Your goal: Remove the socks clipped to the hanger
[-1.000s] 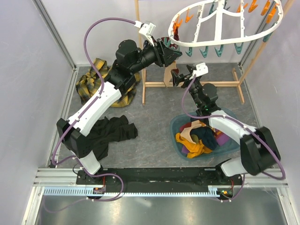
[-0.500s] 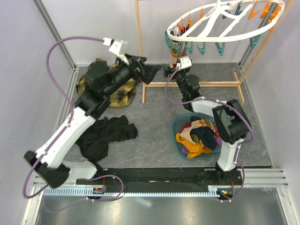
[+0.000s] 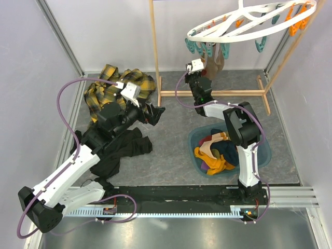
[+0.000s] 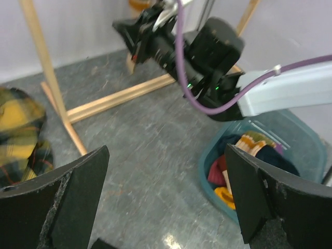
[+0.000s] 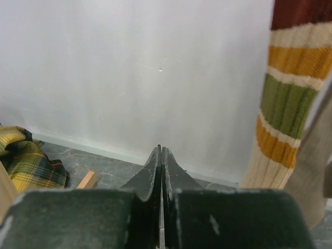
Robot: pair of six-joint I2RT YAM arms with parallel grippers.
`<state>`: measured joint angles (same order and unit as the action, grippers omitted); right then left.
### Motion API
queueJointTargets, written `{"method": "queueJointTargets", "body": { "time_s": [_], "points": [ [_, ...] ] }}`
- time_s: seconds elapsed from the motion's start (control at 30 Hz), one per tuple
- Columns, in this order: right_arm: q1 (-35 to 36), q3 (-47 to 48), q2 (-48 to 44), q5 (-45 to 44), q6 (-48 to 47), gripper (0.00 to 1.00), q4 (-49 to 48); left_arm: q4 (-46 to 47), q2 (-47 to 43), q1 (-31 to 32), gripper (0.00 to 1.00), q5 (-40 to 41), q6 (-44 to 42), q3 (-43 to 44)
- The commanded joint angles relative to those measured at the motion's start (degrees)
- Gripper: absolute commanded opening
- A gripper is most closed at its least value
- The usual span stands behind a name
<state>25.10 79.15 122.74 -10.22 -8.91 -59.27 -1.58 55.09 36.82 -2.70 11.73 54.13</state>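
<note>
The white oval hanger (image 3: 244,23) swings at the top right, orange and teal clips dangling from it. A maroon sock with cream, orange and green stripes (image 5: 290,93) and a beige one (image 5: 317,171) hang from it; they show as dark hanging cloth (image 3: 215,59) in the top view. My right gripper (image 5: 161,150) is raised just left of them, shut on nothing (image 3: 193,77); it also shows up (image 4: 124,28). My left gripper (image 3: 155,113) stands wide open and empty over the floor (image 4: 166,207).
A teal basket (image 3: 262,155) holds several socks (image 3: 218,155) and appears in the left wrist view (image 4: 207,166). The wooden stand (image 3: 207,93) crosses the back. A yellow plaid shirt (image 3: 111,83) and a black garment (image 3: 116,150) lie on the left.
My left arm has dropped away from the hanger to the left middle, its gripper opening wide. My right gripper came down beside the hanging socks and snapped shut empty. The hanger swung upward.
</note>
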Motion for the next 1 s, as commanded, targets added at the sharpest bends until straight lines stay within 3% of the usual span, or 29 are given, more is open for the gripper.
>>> {"method": "queueJointTargets", "body": {
  "time_s": [0.0, 0.17, 0.4, 0.6, 0.87, 0.97],
  "points": [
    [-0.05, 0.74, -2.05, 6.15, -2.69, 0.0, -2.17, 4.66, -2.71, 0.18, 0.99, 4.11, -2.41, -1.3],
    [-0.14, -1.72, -4.43, 5.57, -5.14, 0.0, -2.61, 4.92, -4.73, 0.18, 0.99, 6.48, -2.58, -2.27],
    [-1.55, -2.95, -6.63, -1.12, -5.51, 0.53, -1.3, 5.19, -5.43, 0.18, 0.99, 8.06, -3.64, -2.62],
    [-2.34, -1.73, -6.55, -1.73, -5.15, 0.87, 2.49, 5.28, -5.35, 0.18, 0.99, 8.06, -3.55, -2.8],
    [-4.01, 3.54, -1.11, -2.97, -4.8, 0.89, 2.84, 5.54, -5.17, 0.18, 0.99, 7.97, -3.64, -2.98],
    [-4.45, 5.04, 0.74, -1.74, -4.72, 0.86, 3.28, 5.54, -5.08, 0.18, 0.99, 8.23, -3.82, -2.98]
  ]
}}
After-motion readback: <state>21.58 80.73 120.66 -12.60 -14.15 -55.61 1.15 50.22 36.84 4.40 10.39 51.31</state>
